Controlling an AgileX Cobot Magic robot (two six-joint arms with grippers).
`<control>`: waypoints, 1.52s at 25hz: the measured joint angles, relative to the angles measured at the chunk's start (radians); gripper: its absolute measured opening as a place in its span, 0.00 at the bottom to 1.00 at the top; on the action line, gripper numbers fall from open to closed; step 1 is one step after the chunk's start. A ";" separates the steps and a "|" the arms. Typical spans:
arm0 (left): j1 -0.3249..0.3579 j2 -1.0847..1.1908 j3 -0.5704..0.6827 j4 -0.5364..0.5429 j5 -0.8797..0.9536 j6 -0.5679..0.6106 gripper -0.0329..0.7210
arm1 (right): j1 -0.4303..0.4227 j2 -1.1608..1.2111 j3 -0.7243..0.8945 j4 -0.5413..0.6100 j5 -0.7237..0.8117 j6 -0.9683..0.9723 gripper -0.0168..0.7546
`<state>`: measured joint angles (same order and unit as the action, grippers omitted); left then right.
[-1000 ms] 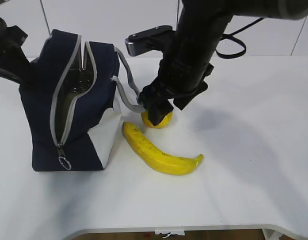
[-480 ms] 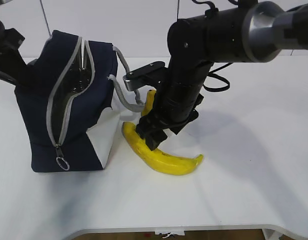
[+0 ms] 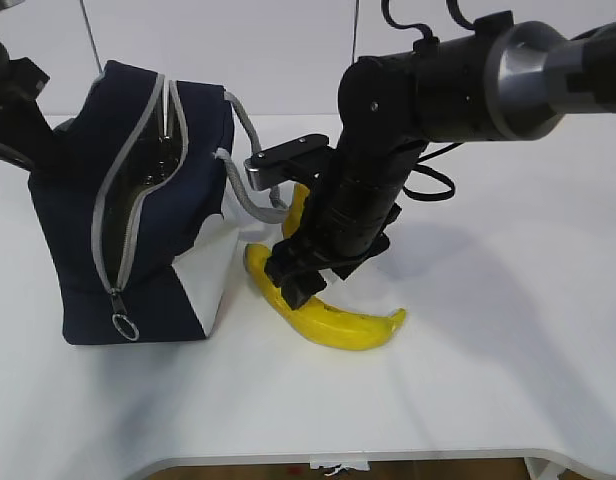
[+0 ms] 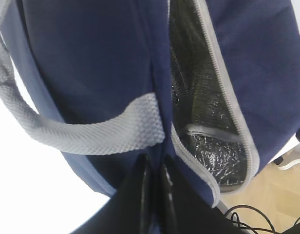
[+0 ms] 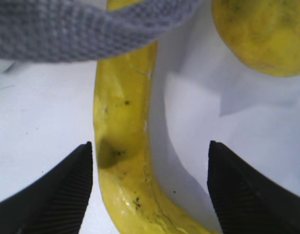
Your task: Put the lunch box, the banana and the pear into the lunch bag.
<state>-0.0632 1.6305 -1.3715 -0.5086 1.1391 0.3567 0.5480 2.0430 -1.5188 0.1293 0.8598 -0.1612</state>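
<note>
The navy lunch bag (image 3: 138, 230) stands at the left, its grey zipper open. Its shiny dark lining (image 4: 208, 122) shows inside. I cannot make out the lunch box. My left gripper (image 4: 155, 180) is shut on the bag's fabric beside the opening, under a grey handle (image 4: 82, 134). The banana (image 3: 338, 322) lies on the table right of the bag. My right gripper (image 5: 149, 161) is open and low over it, with one finger on each side of the banana (image 5: 123, 146). The pear (image 5: 262, 34) sits just beyond it. In the exterior view the arm hides most of the pear (image 3: 298, 205).
The bag's other grey handle (image 5: 91, 29) hangs over the far end of the banana. The white table (image 3: 488, 350) stretches to the right and front. My left arm (image 3: 13, 100) stands behind the bag at the far left.
My right gripper has moved from above the pear, down and to the left, to straddle the banana. The arm now covers most of the pear. The bag and left arm have hardly moved.
</note>
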 joint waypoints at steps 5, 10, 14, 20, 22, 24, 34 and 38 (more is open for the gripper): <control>0.000 0.000 0.000 0.000 0.000 0.000 0.04 | 0.000 0.033 0.007 0.021 0.000 -0.008 0.75; 0.000 0.000 0.000 0.002 0.000 0.000 0.04 | 0.000 0.045 0.007 0.038 0.000 -0.012 0.75; 0.000 0.000 0.000 0.002 0.000 0.000 0.04 | 0.000 0.052 0.007 0.040 0.015 -0.012 0.75; 0.000 0.000 0.000 0.002 0.000 0.000 0.04 | 0.000 0.052 0.007 0.040 0.050 -0.012 0.70; 0.000 0.000 0.000 0.002 0.000 0.000 0.04 | 0.000 0.052 0.007 0.040 0.062 -0.012 0.61; 0.000 0.000 0.000 0.003 0.000 0.000 0.04 | 0.000 0.052 0.007 0.043 0.079 -0.014 0.51; 0.000 0.000 0.000 0.004 0.000 0.000 0.04 | 0.000 0.052 -0.013 0.114 0.181 -0.068 0.37; 0.000 0.000 0.000 0.004 0.000 0.000 0.04 | 0.000 0.052 -0.041 0.230 0.259 -0.167 0.37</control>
<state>-0.0632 1.6305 -1.3715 -0.5042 1.1391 0.3567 0.5480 2.0948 -1.5596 0.3596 1.1189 -0.3277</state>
